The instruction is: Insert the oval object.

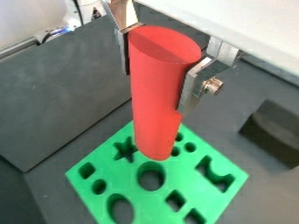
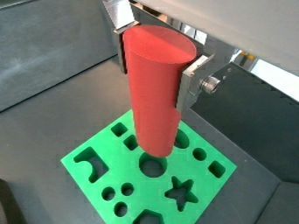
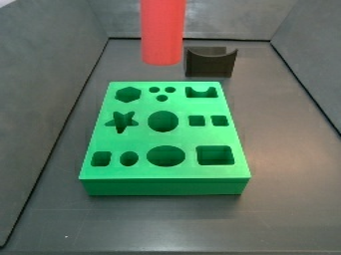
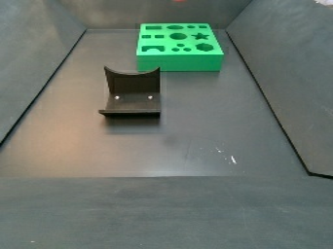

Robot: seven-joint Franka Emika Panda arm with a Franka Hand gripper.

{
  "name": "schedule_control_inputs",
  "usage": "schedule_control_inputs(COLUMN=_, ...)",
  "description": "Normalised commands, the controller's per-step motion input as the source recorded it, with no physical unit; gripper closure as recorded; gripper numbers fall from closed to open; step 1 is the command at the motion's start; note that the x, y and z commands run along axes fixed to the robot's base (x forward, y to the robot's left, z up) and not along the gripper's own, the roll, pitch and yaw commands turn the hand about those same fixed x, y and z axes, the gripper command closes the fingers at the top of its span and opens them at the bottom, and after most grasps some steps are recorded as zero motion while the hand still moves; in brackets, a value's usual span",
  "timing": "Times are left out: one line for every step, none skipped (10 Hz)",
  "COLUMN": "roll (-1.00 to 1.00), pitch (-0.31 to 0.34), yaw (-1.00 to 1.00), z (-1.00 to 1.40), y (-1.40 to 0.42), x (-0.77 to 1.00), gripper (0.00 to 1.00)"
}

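Your gripper (image 1: 159,59) clamps the red oval piece (image 1: 156,92) upright, its silver fingers (image 1: 198,79) pressed against both sides, high above the green block (image 1: 158,179). In both wrist views the piece's lower end hides part of the block's holes. In a side view the piece (image 3: 160,30) hangs above the block's (image 3: 166,130) far edge, near the fixture (image 3: 210,60). You have bare dark floor (image 4: 196,146) around the block (image 4: 180,47) and fixture (image 4: 130,94); there neither gripper nor piece shows.
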Motion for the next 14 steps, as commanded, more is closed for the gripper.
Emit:
schedule_control_inputs(roll=0.08, pitch=-0.057, yaw=0.00, z=-1.00, y=-1.00, x=0.00, gripper=1.00)
schedule_control_inputs(roll=0.07, pitch=-0.060, yaw=0.00, z=-1.00, y=-1.00, x=0.00, gripper=1.00)
schedule_control_inputs(roll=0.09, pitch=-0.107, yaw=0.00, z=-1.00, y=-1.00, x=0.06, gripper=1.00)
schedule_control_inputs(roll=0.13, pitch=-0.140, yaw=-0.07, z=-0.86, y=-1.00, x=0.23, gripper=1.00)
schedule_control_inputs(roll=0.32, pitch=0.000, yaw=-0.07, z=-0.67, y=-0.79, x=0.31, gripper=1.00)
schedule_control_inputs(roll=0.45, pitch=0.056, yaw=-0.14, z=-0.47, y=-0.60, x=0.29, gripper=1.00)
schedule_control_inputs(roll=0.46, pitch=0.093, yaw=-0.20, z=-0.40, y=-0.57, x=0.19, gripper=1.00)
schedule_control_inputs(roll=0.30, pitch=0.106, yaw=-0.43, z=-0.17, y=-0.46, x=0.02, gripper=1.00)
schedule_control_inputs(roll=0.19, pitch=0.089, yaw=-0.35, z=-0.12, y=-0.37, x=0.03, gripper=1.00)
schedule_control_inputs(roll=0.08, pitch=0.067, yaw=-0.22, z=-0.01, y=-0.09, x=0.00, gripper=1.00)
schedule_control_inputs(roll=0.03, pitch=0.030, yaw=-0.11, z=-0.09, y=0.00, x=-0.07, gripper=1.00)
schedule_control_inputs(roll=0.00, pitch=0.020, yaw=-0.25, z=-0.26, y=0.00, x=0.00, gripper=1.00)
schedule_control_inputs(roll=0.00, pitch=0.044, yaw=-0.21, z=-0.28, y=0.04, x=0.04, gripper=1.00)
schedule_control_inputs(roll=-0.02, pitch=0.020, yaw=-0.13, z=-0.24, y=0.01, x=0.11, gripper=1.00)
